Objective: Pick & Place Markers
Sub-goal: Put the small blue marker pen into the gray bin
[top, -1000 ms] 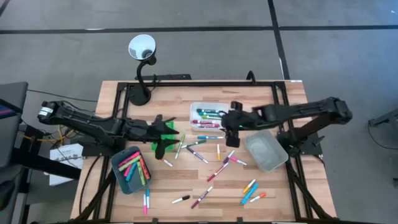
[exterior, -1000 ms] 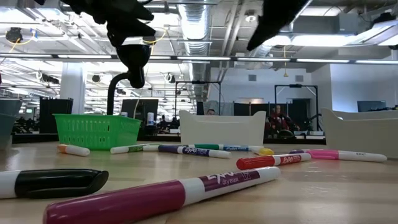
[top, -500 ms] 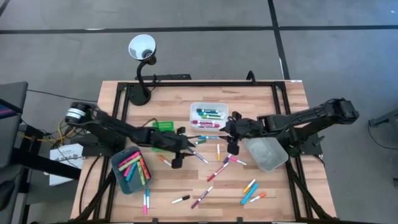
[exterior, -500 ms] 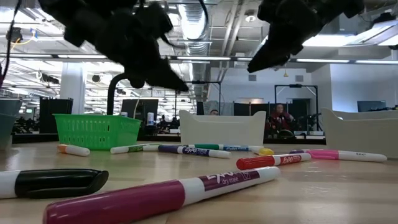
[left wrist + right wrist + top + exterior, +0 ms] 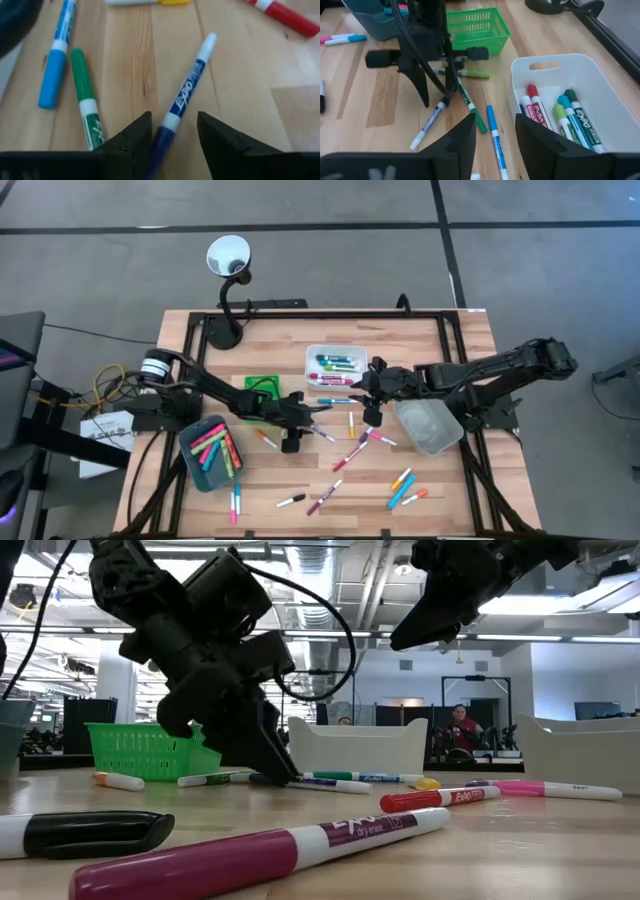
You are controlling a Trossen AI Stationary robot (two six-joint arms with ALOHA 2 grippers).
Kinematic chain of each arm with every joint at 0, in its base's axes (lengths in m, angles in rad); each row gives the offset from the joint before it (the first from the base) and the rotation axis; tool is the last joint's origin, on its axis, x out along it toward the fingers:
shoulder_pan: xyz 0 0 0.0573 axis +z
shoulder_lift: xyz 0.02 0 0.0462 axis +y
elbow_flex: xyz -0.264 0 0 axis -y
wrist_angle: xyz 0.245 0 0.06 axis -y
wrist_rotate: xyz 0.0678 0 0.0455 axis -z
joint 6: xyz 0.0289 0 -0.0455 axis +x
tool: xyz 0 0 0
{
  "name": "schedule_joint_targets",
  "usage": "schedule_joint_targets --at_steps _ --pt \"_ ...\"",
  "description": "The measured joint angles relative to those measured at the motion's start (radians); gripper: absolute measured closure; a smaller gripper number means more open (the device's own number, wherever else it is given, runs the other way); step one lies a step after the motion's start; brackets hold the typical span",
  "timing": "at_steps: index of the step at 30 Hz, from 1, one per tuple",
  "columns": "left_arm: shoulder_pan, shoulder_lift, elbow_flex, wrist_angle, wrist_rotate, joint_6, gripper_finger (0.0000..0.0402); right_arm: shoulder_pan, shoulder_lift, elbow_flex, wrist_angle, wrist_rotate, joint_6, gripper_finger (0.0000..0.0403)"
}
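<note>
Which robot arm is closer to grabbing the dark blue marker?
The left one. Its claw is down at the table with the dark blue marker between its open fingers. The right claw hangs higher up, holding nothing.

Wooden table (image 5: 420,340) carries scattered markers (image 5: 336,488) and four trays (image 5: 428,428).

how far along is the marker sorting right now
Partly done. The teal tray and the white tray already hold several markers each. In hand: the left claw is down at the table, its open fingers straddling a dark blue marker that is not yet gripped; the right claw hangs empty above the table. Left: many loose markers on the wood, while the clear tray looks empty.
</note>
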Motion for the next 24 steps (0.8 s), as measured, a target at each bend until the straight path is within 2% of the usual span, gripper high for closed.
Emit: schedule_joint_targets --at_steps 13,19,24 --pt "0.0 0.011 0.0 0.001 0.028 -0.001 0.0368 0.0 0.0 0.0 0.014 0.0 0.0 0.0274" --pt "-0.005 -0.006 0.0 -0.004 0.018 0.0 0.037 0.0 0.001 0.0 0.012 0.0 -0.001 0.0274" --pt "-0.001 -0.093 0.001 0.003 -0.019 0.022 0.0365 0.014 0.041 0.001 0.032 -0.003 -0.001 0.0274"
